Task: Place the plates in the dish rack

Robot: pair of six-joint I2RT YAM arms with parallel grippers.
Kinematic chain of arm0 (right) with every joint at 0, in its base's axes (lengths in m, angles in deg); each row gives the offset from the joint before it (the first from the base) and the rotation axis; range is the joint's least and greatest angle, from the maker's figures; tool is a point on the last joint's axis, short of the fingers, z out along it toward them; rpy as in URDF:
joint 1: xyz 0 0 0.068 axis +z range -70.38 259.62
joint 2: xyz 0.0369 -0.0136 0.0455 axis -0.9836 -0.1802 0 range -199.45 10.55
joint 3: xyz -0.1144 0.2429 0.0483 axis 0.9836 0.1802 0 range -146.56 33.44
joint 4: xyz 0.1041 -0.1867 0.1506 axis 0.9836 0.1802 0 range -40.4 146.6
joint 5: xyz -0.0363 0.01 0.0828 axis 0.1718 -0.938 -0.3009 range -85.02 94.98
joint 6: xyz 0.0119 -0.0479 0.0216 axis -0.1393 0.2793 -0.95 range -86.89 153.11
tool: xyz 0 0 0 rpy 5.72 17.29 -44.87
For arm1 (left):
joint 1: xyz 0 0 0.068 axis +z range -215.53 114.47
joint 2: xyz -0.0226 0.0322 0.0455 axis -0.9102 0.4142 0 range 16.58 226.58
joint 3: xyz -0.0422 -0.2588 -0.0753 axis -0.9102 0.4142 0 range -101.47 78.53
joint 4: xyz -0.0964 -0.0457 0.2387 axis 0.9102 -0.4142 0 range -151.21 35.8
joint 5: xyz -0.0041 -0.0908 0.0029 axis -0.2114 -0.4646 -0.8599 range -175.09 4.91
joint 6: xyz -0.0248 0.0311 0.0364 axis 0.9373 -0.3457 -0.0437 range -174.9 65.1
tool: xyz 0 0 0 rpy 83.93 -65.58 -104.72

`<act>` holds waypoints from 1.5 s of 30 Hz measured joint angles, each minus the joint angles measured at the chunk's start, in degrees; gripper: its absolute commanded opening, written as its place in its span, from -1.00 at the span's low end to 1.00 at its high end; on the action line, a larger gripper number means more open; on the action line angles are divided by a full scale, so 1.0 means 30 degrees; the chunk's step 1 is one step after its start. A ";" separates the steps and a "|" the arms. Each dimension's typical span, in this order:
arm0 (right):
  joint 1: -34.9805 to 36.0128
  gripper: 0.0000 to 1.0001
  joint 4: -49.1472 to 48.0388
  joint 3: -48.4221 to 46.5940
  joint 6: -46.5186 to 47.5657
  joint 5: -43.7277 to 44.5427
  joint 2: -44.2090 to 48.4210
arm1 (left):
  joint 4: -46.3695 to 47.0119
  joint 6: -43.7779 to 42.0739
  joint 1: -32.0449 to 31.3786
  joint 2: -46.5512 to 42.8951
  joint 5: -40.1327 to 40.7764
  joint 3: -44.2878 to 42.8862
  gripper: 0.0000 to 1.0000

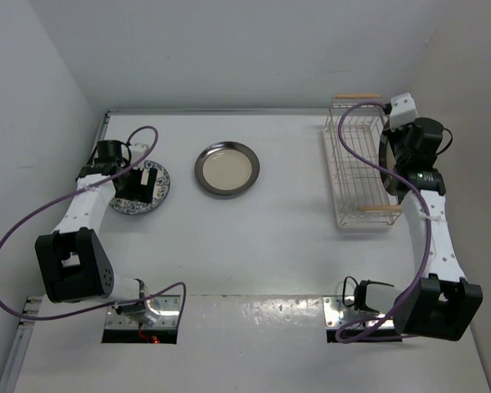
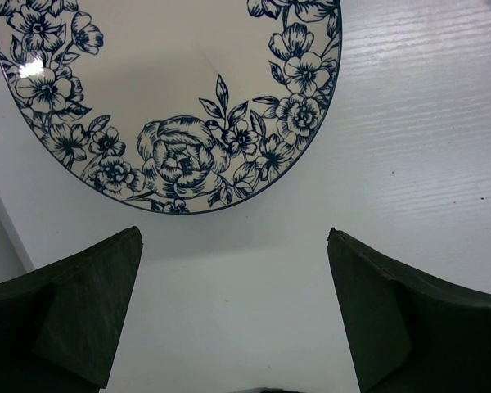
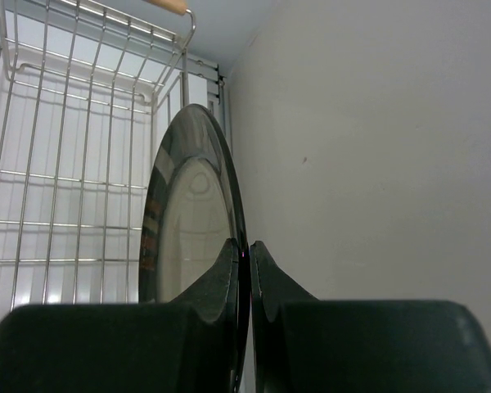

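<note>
1. My right gripper has its fingers pressed together on the rim of the dark plate. The plate stands on edge and rises from the pinch toward the middle of the right wrist frame.
2. I judge the step in hand to be seating this plate in the dish rack. To do it well I would keep the plate vertical and carry it toward the left of the frame. Then I would lower it between two wires and let go only once its bottom edge rests.
3. The rack's wires fill the left of that frame, right beside the plate. I cannot tell whether the plate touches the rack's side.
4. The wall takes up the right of the frame, close to the fingers, so I have little room that way.
5. My left gripper has its fingers spread wide and holds nothing. The floral plate lies flat on the table in the upper left of the left wrist frame, just past the fingertips and not between them.
6. The cream-centred plate lies flat in the upper middle of the top view, well apart from both grippers.
</note>
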 measured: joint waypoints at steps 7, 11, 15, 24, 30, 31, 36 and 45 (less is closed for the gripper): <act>-0.0255 -1.00 -0.0189 0.0707 -0.0597 -0.0058 0.0044 | 0.0007 -0.0058 -0.0007 0.0015 -0.0007 -0.0073 1.00; -0.0372 -1.00 -0.0029 0.1304 -0.0998 -0.0058 0.0044 | 0.0007 -0.0058 -0.0015 0.0153 0.0015 -0.0073 1.00; -0.0481 -1.00 -0.0386 0.1858 -0.1348 -0.0109 0.0044 | 0.0007 -0.0058 -0.0102 0.0284 0.0029 -0.0073 1.00; -0.0481 -1.00 -0.0911 0.2361 -0.1494 -0.0153 0.0219 | 0.0007 -0.0058 -0.0182 0.0299 0.0102 -0.0073 1.00; -0.0488 -1.00 -0.0277 0.1712 -0.1246 -0.0146 0.0219 | 0.0007 -0.0058 -0.0182 0.0437 0.0102 -0.0073 1.00; -0.0488 -1.00 -0.0153 0.1508 -0.1239 -0.0153 0.0219 | 0.0007 -0.0058 -0.0182 0.0510 0.0102 -0.0073 1.00; -0.0517 -1.00 -0.0131 0.1166 -0.1253 -0.0284 0.0452 | 0.0007 -0.0058 -0.0182 0.0648 0.0102 -0.0073 1.00; -0.0517 -1.00 0.0219 0.1348 -0.1348 -0.0699 0.0736 | 0.0007 -0.0058 -0.0189 0.0656 0.0102 -0.0073 1.00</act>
